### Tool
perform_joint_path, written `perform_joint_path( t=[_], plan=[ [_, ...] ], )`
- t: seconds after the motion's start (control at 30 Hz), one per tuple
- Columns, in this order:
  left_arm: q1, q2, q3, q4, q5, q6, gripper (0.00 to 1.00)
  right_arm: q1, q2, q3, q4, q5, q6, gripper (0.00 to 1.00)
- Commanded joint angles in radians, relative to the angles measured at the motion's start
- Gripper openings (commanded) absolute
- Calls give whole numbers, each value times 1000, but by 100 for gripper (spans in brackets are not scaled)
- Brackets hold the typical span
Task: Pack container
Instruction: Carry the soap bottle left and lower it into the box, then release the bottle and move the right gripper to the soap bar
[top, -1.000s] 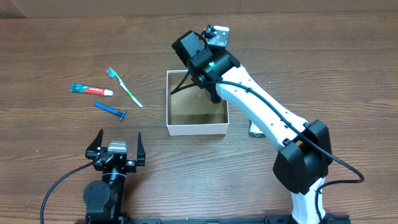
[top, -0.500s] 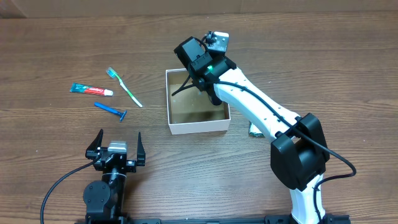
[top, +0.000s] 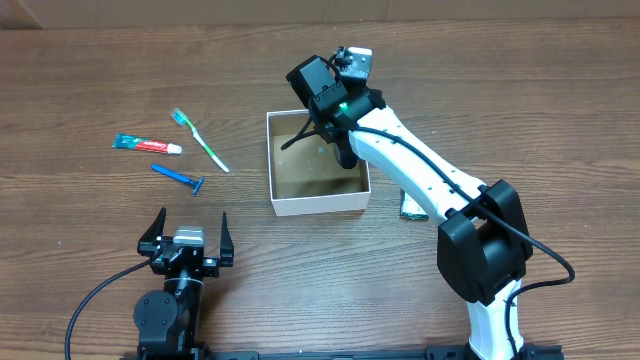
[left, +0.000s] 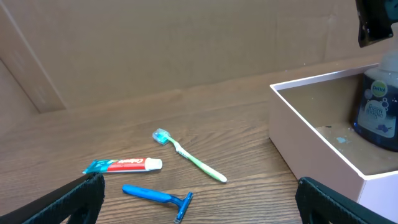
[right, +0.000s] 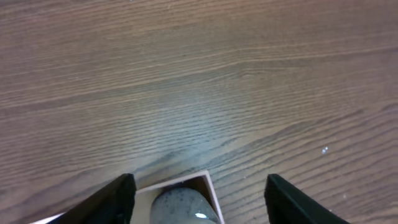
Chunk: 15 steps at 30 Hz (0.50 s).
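Note:
The container (top: 318, 205), a shallow white-walled box with a brown floor, sits mid-table. A blue bottle (left: 377, 106) stands upright in one of its far corners. In the right wrist view the bottle's grey top (right: 183, 208) shows against the container's rim (right: 172, 182). My right gripper (right: 199, 205) hangs over it, open, its fingers wide on either side and clear of the top. In the overhead view the right gripper (top: 322, 140) and arm hide the bottle. My left gripper (top: 188, 235) rests open and empty near the front edge, left of the container (left: 311, 134).
Left of the container lie a green toothbrush (top: 200, 140), a toothpaste tube (top: 146, 145) and a blue razor (top: 178, 177). They also show ahead of the left gripper (left: 199, 208). A small green packet (top: 408, 208) lies right of the container, partly under the right arm.
The right gripper's jaws have opened, letting go of the bottle, which stands in the container. The right arm shifted slightly right. The left arm has not moved.

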Motion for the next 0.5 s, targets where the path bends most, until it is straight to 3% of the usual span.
perform_joint_path(
  t=[0.0,0.17,0.3,0.47],
  plan=[
    [8,-8,-6,2,-6,15,100,13,-57,95,-14,-17,-86,78],
    [8,-8,-6,2,-6,15,100,19,-154,212,-85,-129,-91,81],
    [8,-8,-6,2,-6,15,100,9,-240,296,-211,-144,-90,100],
    [8,-8,-6,2,-6,15,100,-93,-362,329,-494,-220,-19,100]
  ],
)
